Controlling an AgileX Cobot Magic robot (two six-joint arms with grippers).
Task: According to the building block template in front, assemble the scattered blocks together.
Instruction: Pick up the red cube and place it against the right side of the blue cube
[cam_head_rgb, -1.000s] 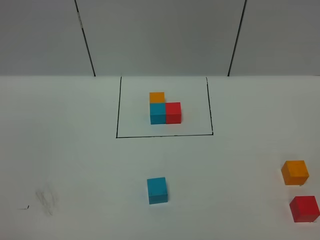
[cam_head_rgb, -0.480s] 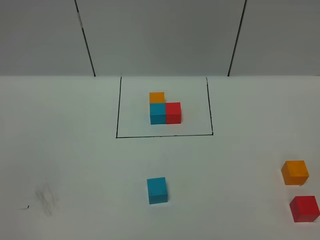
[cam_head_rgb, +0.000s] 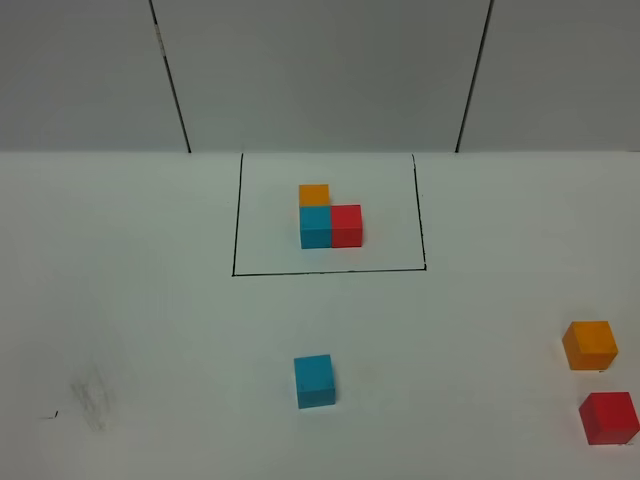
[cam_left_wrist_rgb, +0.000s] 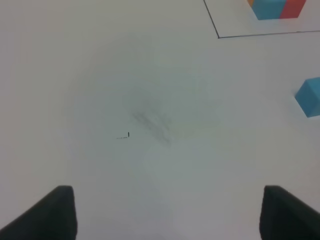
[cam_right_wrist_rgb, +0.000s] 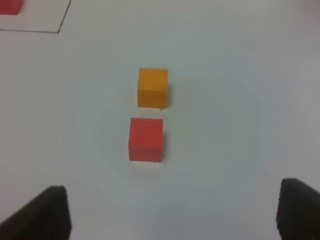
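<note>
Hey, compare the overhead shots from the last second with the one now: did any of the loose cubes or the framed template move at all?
Nothing visibly changed. The loose cyan-blue cube, orange cube and red cube lie apart where they were, and the framed template is untouched.
</note>
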